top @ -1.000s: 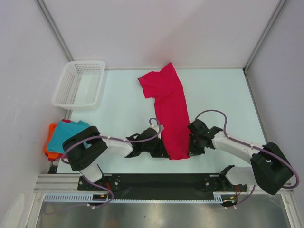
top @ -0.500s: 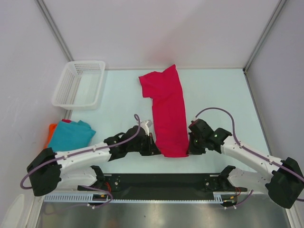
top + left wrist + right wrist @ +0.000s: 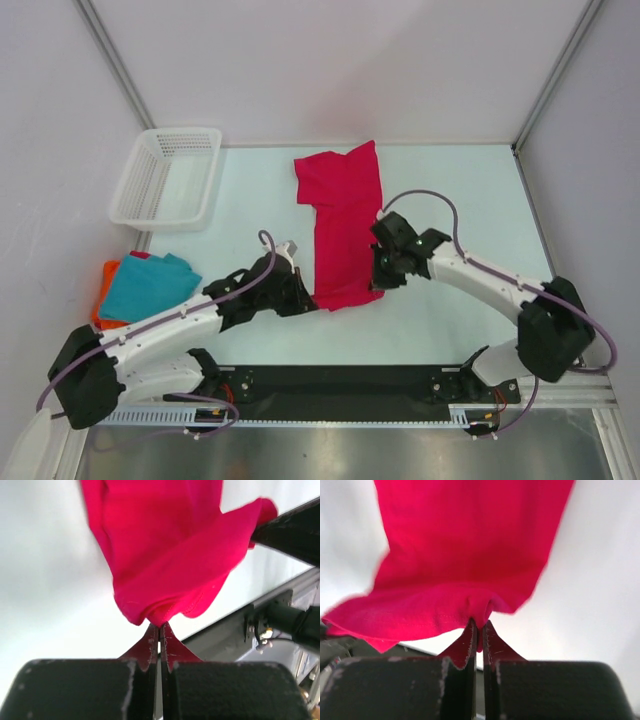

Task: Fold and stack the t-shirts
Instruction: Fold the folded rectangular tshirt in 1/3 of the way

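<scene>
**Near hem pinched at both corners**

Crimson-pink t-shirt (image 3: 345, 215) lay lengthwise on the surface (image 3: 250, 200), its near hem raised. Left arm's fingers (image 3: 148, 647) and right arm's fingers (image 3: 465, 645) were each clamped on a hem corner. At left, the teal t-shirt (image 3: 148, 285) mostly hid the orange t-shirt (image 3: 103, 305).

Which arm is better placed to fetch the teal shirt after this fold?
Probably left: the teal shirt lies nearer the left end effector; the right end effector grips the far side of the crimson shirt.

Basket (image 3: 170, 180) behind stacked shirts (image 3: 148, 287), both left of the long shirt (image 3: 345, 215).
</scene>
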